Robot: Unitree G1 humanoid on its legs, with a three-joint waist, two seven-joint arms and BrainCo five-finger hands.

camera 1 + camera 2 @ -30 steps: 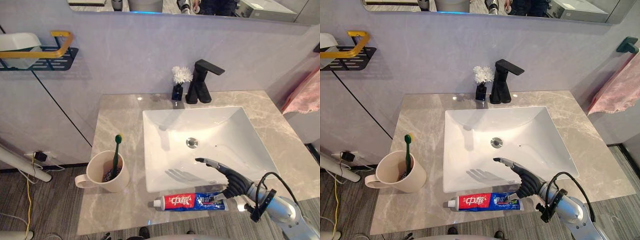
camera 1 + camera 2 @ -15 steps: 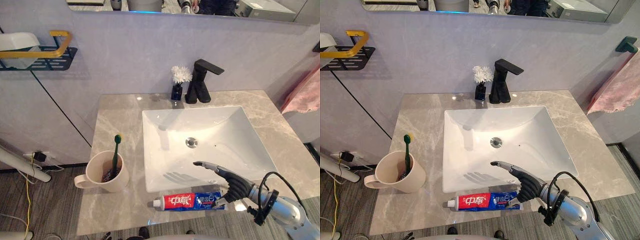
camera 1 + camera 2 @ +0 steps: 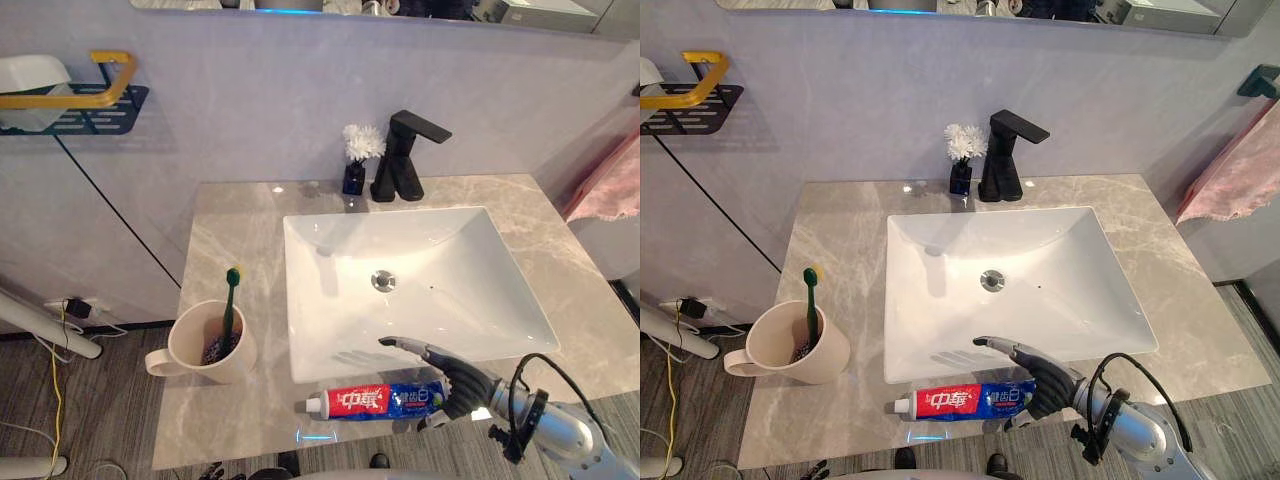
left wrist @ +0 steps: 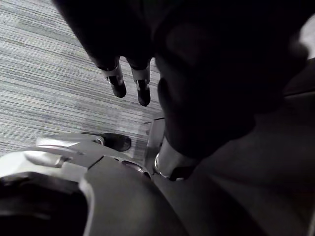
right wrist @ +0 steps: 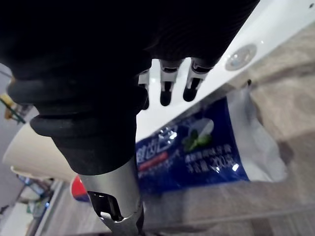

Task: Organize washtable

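A red, white and blue toothpaste tube [image 3: 375, 401] lies flat on the marble counter [image 3: 230, 240], along the front edge just before the sink. My right hand [image 3: 458, 378] is at the tube's right end, open. Its fingers [image 5: 165, 88] stretch out above the tube [image 5: 192, 147] toward the basin, and the thumb sits apart on the tube's near side. A cream mug [image 3: 205, 348] holding a green toothbrush [image 3: 231, 300] stands at the counter's front left. My left hand [image 4: 129, 81] hangs over the floor with relaxed fingers.
A white rectangular sink [image 3: 305, 300] takes up the counter's middle. A black faucet [image 3: 405, 155] and a small dark vase of white flowers [image 3: 358, 160] stand behind it. A wall shelf with a yellow rail [image 3: 85, 97] hangs at the left, and a pink towel [image 3: 605, 190] at the right.
My right hand has moved nearer the counter's front edge, so its thumb now sits on the near side of the tube's end. The tube has not moved.
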